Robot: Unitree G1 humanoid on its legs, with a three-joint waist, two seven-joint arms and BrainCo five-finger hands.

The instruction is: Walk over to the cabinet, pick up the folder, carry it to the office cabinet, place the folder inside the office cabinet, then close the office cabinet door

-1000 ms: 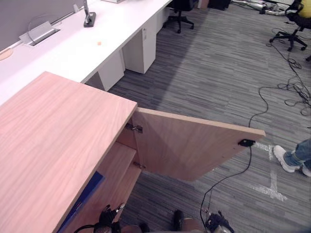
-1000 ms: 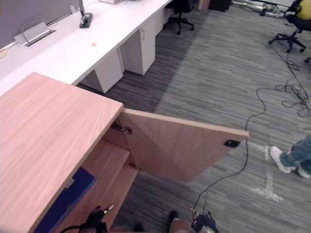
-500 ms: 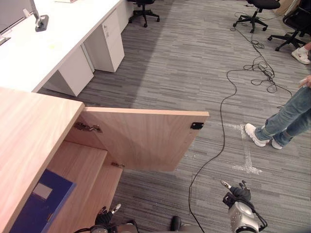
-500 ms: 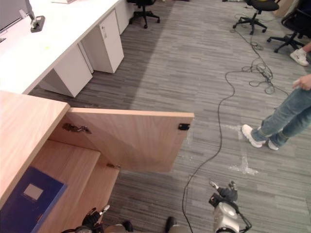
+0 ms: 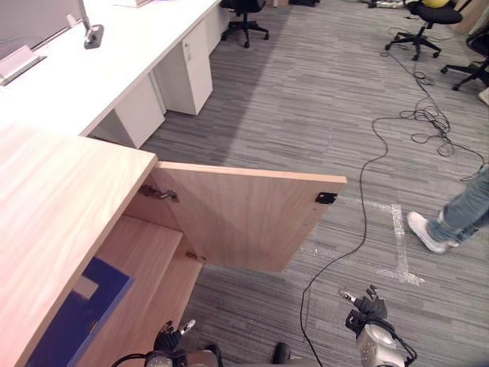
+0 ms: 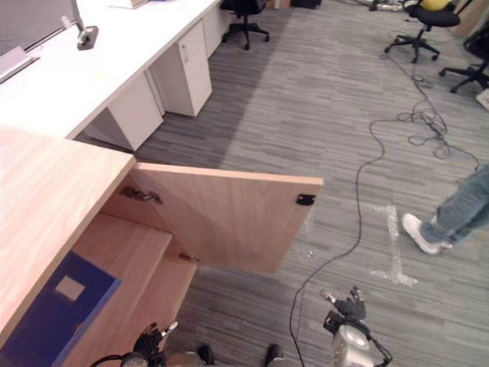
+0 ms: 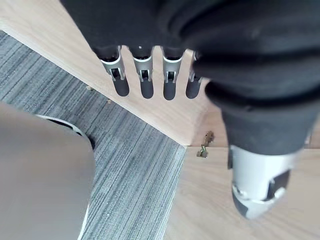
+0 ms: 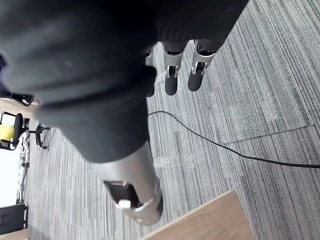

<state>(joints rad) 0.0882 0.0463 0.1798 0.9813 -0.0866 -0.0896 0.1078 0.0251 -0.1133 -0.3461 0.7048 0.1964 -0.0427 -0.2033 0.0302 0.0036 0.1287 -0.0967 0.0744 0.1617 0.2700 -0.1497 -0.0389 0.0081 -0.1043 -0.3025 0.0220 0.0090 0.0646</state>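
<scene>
Folder (image 6: 53, 310): blue, lying flat on a shelf inside the cabinet (image 5: 53, 206), pale label facing up, partly hidden under the cabinet top.
Folder's long axis: along the cabinet's front edge, one short end toward the hinge side.
Door (image 5: 244, 218): swung wide open from the cabinet, over the carpet.
Left hand (image 5: 170, 340): just beside the cabinet's open front, low down; fingers (image 7: 145, 75) straight and apart, holding nothing.
Right hand (image 5: 367, 310): over the carpet, well apart from the cabinet, beyond the door's free edge; fingers (image 8: 171, 75) relaxed, empty.
Desk (image 5: 92, 76): white, behind the cabinet.
Chairs (image 5: 424, 19): far from the cabinet.
Person's leg (image 5: 458, 218): past the door, well apart from it.
</scene>
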